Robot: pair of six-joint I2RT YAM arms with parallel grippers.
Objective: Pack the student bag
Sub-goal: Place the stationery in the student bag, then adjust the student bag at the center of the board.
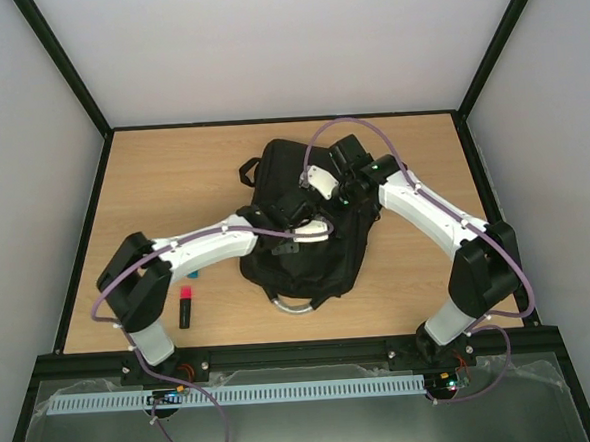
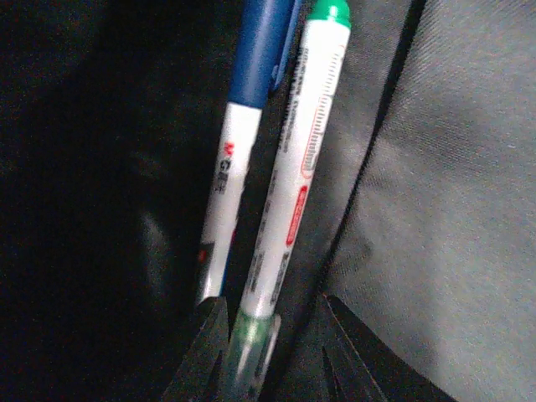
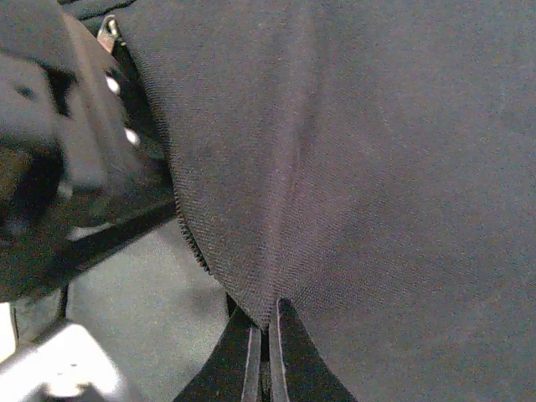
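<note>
Blue pen (image 2: 251,75), green marker (image 2: 293,167) in the student bag (image 1: 298,266); left tool (image 2: 272,308) apart, apparently not gripping; right tool (image 3: 266,316) pinching its fabric; red-capped marker (image 1: 185,306) not yet packed.

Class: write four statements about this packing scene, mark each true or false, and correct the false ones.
The right gripper pinches fabric of the large black fabric backpack. True.
A green-capped white marker lies beside a blue-capped white pen inside it. True.
The red-capped black marker is packed too. False: it lies on the wooden table.
The left gripper is clamped shut on nothing. False: its jaws stand apart around the green-capped marker's end.
</note>
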